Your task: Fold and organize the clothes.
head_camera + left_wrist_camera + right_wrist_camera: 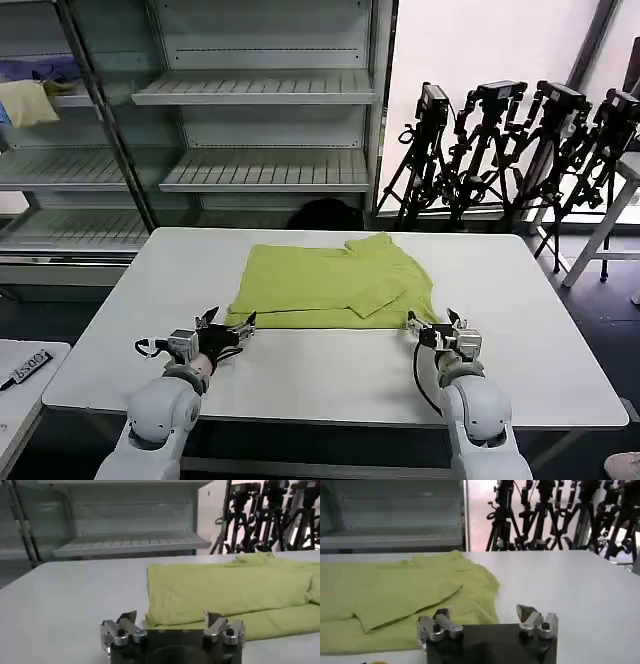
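T-shirt [330, 285] first, folks: lime yellow-green, it lies partly folded on the white counter [540, 330], its long axis running side to side across our front, with one layer lapped over toward the right end. No print faces up that we can see.

Take the shirt's near hem as our landmark. We have both claws parked right along it, one at each end. Our left claw [228, 325] sits at the hem's left corner, fingers spread wide; in the left wrist view the left claw [172, 625] has that corner of cloth lying between its open fingertips [127, 619], though we cannot tell whether they touch it. Our right claw [432, 324] waits at the hem's right corner, also spread, and in the right wrist view the right claw [482, 616] frames the shirt's right edge.

So the cloth lies straight ahead of both claws, each arm equally near its own corner. We judge the coming move is a two-corner pinch.
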You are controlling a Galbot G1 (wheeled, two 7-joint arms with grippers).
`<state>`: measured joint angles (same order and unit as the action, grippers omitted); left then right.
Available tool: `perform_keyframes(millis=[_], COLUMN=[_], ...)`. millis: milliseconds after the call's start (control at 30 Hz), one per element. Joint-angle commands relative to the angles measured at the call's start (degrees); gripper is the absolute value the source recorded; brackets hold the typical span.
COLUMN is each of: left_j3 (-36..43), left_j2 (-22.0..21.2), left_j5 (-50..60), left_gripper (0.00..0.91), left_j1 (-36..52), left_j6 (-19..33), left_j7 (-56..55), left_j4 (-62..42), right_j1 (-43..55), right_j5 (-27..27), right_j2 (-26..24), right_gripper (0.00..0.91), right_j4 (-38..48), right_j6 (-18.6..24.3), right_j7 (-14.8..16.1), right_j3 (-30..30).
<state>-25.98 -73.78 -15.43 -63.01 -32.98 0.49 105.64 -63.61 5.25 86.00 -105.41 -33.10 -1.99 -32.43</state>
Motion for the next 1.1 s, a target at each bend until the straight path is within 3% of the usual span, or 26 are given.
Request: perform_keyframes(millis=[33,67,133,167,200,233,367,467,500,533,1100], left_j3=[0.12,0.15,0.1,0.05,-0.01,-0.08,-0.22,-0.25,-0.28,-0.27,-0.52], left_j2=[-0.15,-0.17,-0.19,-0.2,-0.19,-0.15,-0.15,-0.24,-0.27,-0.28,-0.11], left_j5=[0.12,0.19,0.22,0.26,0.23,0.19,0.11,0.1,0.08,0.06,-1.13], left_gripper=[0.907,0.907,0.907,0.907,0.907,0.907,0.887,0.423,0.191,0.04,0.0], left_j1=[-0.27,-0.25,-0.23,-0.23,-0.23,-0.23,-0.23,-0.27,-0.33,-0.38,-1.42], left_j6=[-0.03,-0.02,-0.03,-0.02,-0.01,-0.01,-0.02,-0.03,-0.02,-0.02,-0.06], left_j7=[0.24,0.23,0.22,0.24,0.32,0.35,0.47,0.5,0.69,0.66,0.22], left_j4=[-0.28,-0.42,-0.78,-1.01,-1.18,-1.4,-2.09,-2.33,-2.41,-2.44,-2.74], right_j1=[-2.02,-2.04,-2.14,-2.21,-2.26,-2.29,-2.3,-2.24,-2.19,-2.14,-2.11], right_j5=[0.18,0.16,-0.05,-0.2,-0.2,-0.27,-0.3,-0.3,-0.31,-0.35,-0.37], right_j2=[-0.11,-0.05,0.07,0.16,0.2,0.26,0.28,0.21,0.22,0.24,0.11], right_gripper=[0.655,0.625,0.443,0.282,0.04,0.0,0.0,0.0,0.0,0.0,0.0], right_j4=[-0.81,-0.65,-0.41,-0.29,-0.22,-0.17,-0.14,-0.21,-0.25,-0.26,-0.96], right_j6=[0.04,0.06,0.17,0.25,0.26,0.27,0.34,0.31,0.31,0.28,0.09], right_j7=[0.22,0.26,0.35,0.36,0.34,0.29,0.26,0.27,0.32,0.29,0.56], right_j3=[-1.13,-1.04,-0.85,-0.68,-0.62,-0.59,-0.68,-0.59,-0.56,-0.53,-0.17])
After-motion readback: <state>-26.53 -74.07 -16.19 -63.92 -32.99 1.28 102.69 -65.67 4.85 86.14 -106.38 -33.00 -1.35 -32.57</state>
